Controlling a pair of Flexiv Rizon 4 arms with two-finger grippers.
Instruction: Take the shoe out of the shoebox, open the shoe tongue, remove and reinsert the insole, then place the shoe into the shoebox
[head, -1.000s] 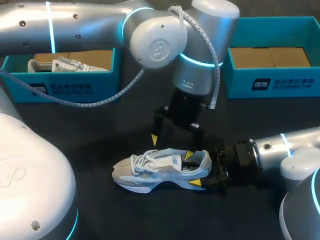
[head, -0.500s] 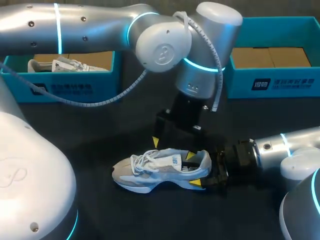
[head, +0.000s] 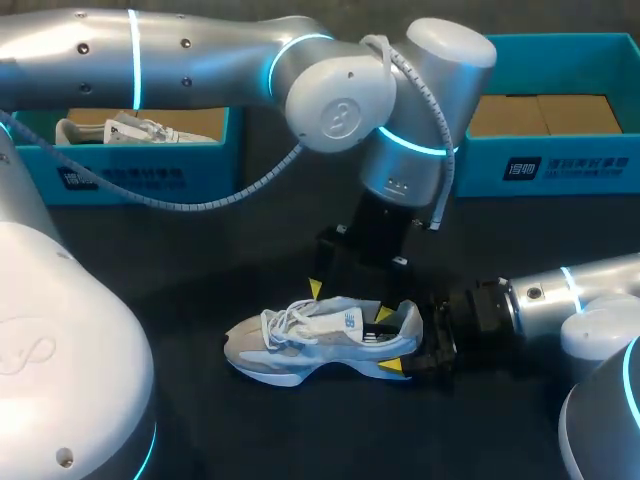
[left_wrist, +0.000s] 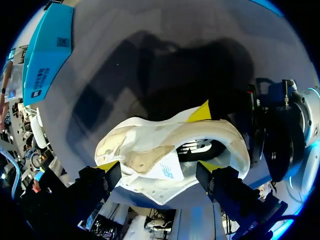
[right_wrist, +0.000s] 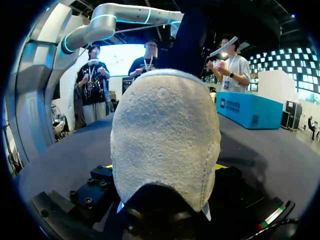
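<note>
A white and grey sneaker (head: 300, 345) stands upright on the black table, toe to the left. My right gripper (head: 392, 342) comes in low from the right and is shut on its heel, one yellow tip on each side. The right wrist view shows the grey heel (right_wrist: 165, 140) filling the space between those fingers. My left gripper (head: 350, 302) hangs open just above the shoe's tongue and collar. The left wrist view looks down on the shoe (left_wrist: 150, 150), its dark opening toward the heel, with that view's own gripper (left_wrist: 159, 166) open astride it.
A blue shoebox (head: 130, 170) at the back left holds a second white shoe (head: 130, 130). Another blue shoebox (head: 560, 165) with a brown cardboard lining stands at the back right. The left box's side (left_wrist: 47, 55) also shows in the left wrist view.
My left arm has shifted right and lowered its open gripper closer to the shoe's top. The shoe and the right gripper have not moved.
</note>
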